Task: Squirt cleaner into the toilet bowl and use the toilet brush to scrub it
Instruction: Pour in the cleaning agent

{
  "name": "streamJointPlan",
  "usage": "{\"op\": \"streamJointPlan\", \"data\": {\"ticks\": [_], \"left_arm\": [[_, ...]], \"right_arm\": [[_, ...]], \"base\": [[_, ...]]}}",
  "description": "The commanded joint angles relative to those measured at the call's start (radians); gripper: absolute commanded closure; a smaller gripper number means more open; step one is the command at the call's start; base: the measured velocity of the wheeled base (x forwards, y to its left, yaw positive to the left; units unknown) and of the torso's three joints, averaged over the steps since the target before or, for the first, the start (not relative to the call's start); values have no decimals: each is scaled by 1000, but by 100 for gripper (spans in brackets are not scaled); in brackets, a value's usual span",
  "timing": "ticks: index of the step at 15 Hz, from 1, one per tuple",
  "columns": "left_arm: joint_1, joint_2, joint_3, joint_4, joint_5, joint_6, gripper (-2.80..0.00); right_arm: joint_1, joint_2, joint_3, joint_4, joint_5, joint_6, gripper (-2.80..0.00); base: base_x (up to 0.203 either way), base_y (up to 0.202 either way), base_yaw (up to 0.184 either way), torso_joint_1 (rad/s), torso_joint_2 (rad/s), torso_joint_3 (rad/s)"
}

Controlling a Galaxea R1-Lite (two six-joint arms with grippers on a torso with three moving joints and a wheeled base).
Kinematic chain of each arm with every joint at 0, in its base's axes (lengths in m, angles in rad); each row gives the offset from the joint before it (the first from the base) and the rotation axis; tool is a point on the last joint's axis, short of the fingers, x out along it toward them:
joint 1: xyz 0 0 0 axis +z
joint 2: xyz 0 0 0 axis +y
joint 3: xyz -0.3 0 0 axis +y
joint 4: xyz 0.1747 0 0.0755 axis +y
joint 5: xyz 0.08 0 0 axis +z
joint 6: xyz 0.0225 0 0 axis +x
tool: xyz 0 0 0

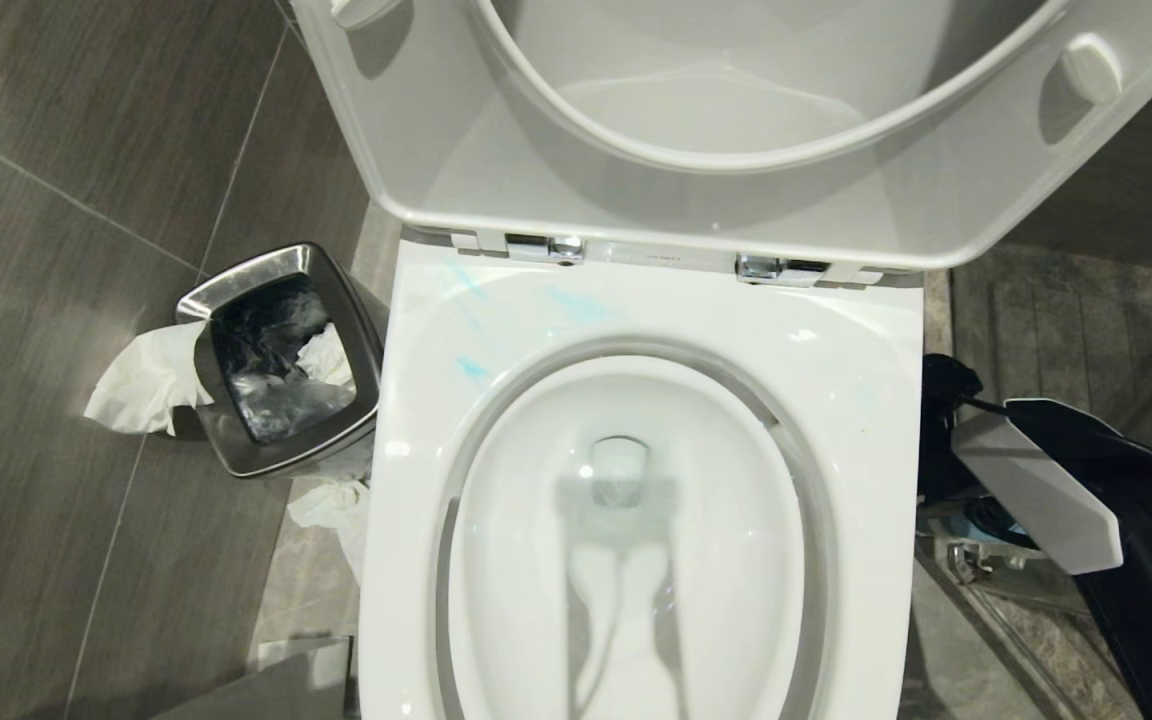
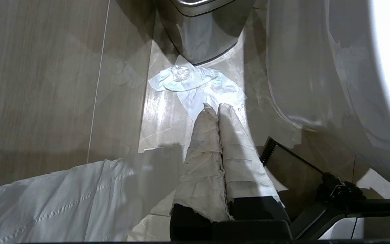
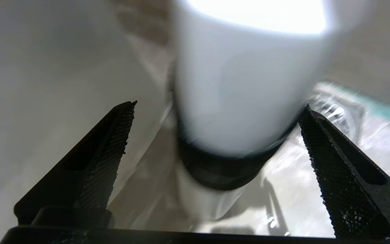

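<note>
Head view: the bowl (image 1: 636, 520) stands open, lid up, with cleaner (image 1: 471, 368) smeared pale blue on its rim; a bin (image 1: 281, 360) is beside it. Left wrist view: the left pincer (image 2: 215, 108) hangs together over the floor. Right wrist view: the right pincer (image 3: 215, 135), fingers apart, brackets a blurred white cylinder (image 3: 242, 95) without touching it, possibly the brush. Judging so, fetching it is in hand; next, close squarely.

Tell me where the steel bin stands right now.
In the head view, the steel bin stands on the floor at the toilet bowl's left side, near the hinges, with crumpled white tissue draped over its outer edge.
</note>
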Motion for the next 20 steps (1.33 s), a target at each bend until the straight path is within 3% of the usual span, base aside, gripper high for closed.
{"op": "streamJointPlan", "data": {"ticks": [1,15,20], "left_arm": [[0,2,3,0,0,-1,0],[0,2,3,0,0,-1,0],[0,2,3,0,0,-1,0]], "right_arm": [[-12,37,-77,-9,4,-2,-280],[-12,116,-270,-9,20,-2,-280],[-9,128,-283,-9,22,-2,-280]], "base": [[0,0,0,0,0,0],[0,0,0,0,0,0],[0,0,0,0,0,0]]}}
